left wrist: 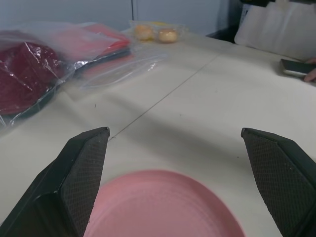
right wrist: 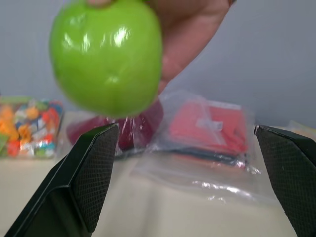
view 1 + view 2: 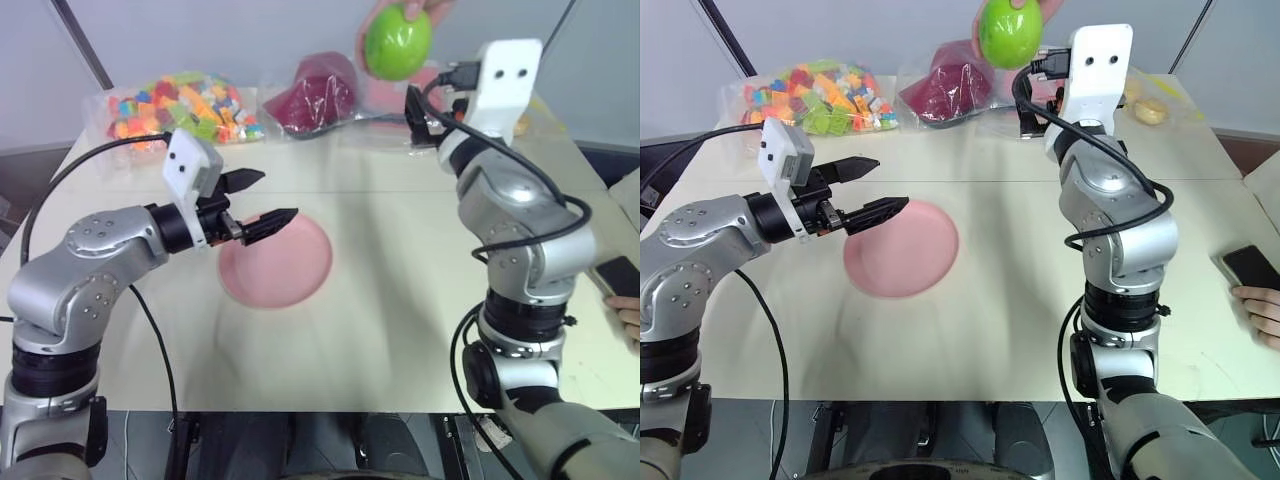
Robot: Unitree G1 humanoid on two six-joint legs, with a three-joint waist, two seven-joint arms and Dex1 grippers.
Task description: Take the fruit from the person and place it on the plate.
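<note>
Fruit [image 2: 106, 57] hangs in the person's hand [image 2: 190, 29] above the table's far edge, just beyond the released right pincer [image 2: 190, 182]. Head views add the pink plate [image 3: 277, 262] mid-table under the released left pincer [image 3: 262, 203]. The left wrist view catches a phone [image 1: 296, 67] near the table's right edge.

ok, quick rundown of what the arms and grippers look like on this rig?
Both arms are silver-grey rounded metal segments with black joints and loose black cables. Each wrist carries a white box housing with two small dark holes. The left gripper and right gripper each have two black tapered fingers with cross-hatched textured pads.
</note>
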